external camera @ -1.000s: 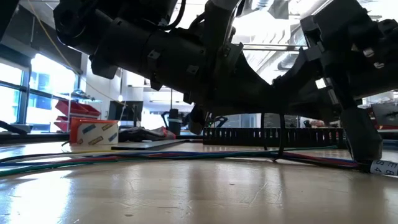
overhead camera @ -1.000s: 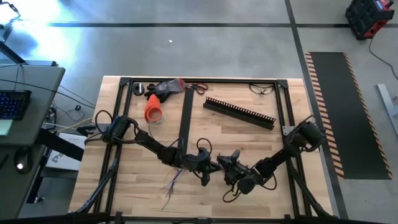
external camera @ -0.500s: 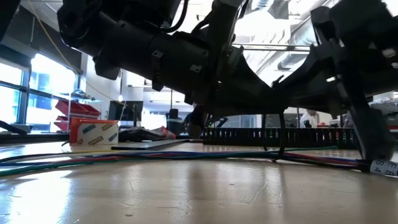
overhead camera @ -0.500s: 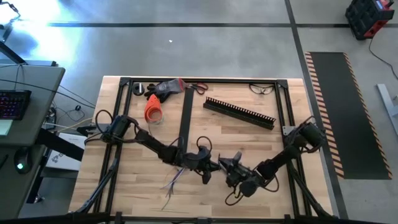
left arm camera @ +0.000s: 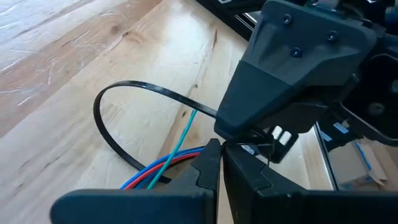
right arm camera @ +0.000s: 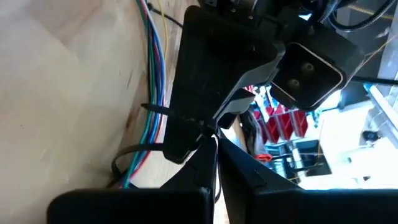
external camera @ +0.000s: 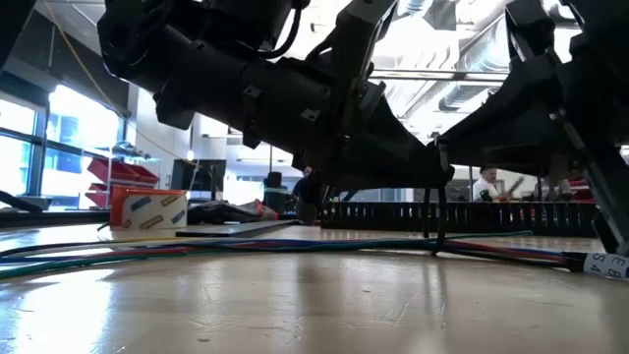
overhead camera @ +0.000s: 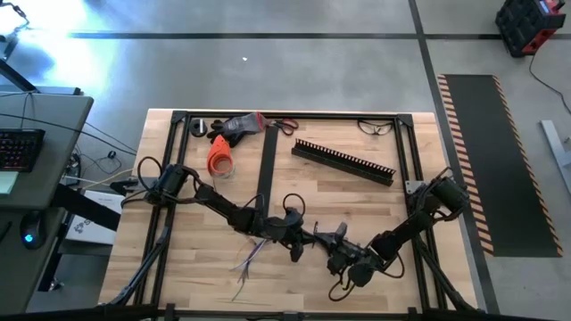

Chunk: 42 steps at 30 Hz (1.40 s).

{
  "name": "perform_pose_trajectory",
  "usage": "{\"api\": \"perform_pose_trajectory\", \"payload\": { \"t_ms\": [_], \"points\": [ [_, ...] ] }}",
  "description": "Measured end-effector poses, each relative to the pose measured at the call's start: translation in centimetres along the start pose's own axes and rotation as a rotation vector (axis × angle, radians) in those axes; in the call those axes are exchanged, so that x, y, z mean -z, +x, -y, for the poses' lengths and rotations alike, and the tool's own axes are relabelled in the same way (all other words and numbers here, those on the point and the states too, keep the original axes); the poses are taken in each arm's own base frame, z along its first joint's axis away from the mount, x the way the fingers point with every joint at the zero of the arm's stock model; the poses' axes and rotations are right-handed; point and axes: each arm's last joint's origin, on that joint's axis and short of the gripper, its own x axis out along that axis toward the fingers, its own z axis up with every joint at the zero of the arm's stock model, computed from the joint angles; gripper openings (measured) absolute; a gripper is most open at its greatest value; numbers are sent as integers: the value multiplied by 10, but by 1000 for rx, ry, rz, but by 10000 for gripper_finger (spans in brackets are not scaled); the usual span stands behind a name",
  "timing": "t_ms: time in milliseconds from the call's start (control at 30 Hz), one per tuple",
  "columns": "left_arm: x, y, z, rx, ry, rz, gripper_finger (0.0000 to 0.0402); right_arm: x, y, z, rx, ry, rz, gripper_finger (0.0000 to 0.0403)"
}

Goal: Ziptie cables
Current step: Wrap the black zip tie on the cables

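Left gripper (overhead camera: 303, 239): fingers together, pinching a thin black zip tie (left arm camera: 134, 118) near the tie's head; sits at table centre-front, right over the bundle.
Right gripper (overhead camera: 332, 242): fingers together too, clamped on the tie's free tail as far as the right wrist view shows; tips nearly touch the left gripper's tips.
Cables (external camera: 246, 246): loose multicolour bunch (blue, green, red, grey) lying flat on wood table (overhead camera: 375, 201); free ends splay toward the front-left in high view (overhead camera: 248, 263).
Cable axis: runs roughly left-right under both grippers, long axis across the gap btwn them; low view shows the run passing beneath both arms w/ a labelled end at far right (external camera: 601, 264).
Tie loop: wide open hoop around the cables, standing off to one side in left wrist view; not cinched yet.
Key relation: tie crosses the bundle at right angles, cables below and btwn the two tips. Left holds head side, right holds tail side.
Nearer arm: both equally close; judge right is the puller, left the anchor.
Next move needs: prob. tail drawn away from the head along the tie's own line, so the loop shrinks onto the bundle.
Risk: a stray strand left outside the loop; can't tell if all wires are inside.
Other items: black slotted channel (overhead camera: 343, 160) well apart at back, not involved.
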Motion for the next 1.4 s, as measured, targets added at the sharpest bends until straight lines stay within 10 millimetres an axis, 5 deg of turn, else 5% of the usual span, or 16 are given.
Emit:
{"api": "perform_pose_trajectory", "payload": {
  "t_ms": [233,533,700,1067,1400],
  "points": [
    [4,-1,3,-4,9,2,0,-3,-1,1,-43,147,36,14],
    [4,-1,3,-22,36,17,0,5,-9,11,-114,330,-39,141],
    [1,-1,3,-32,72,50,0,7,-15,23,-187,442,-68,179],
    [3,-2,6,-34,242,41,0,-1,-26,54,-178,588,-39,185],
    [6,-16,23,-32,366,-61,0,-1,-33,55,-163,738,-44,185]
  ]
}}
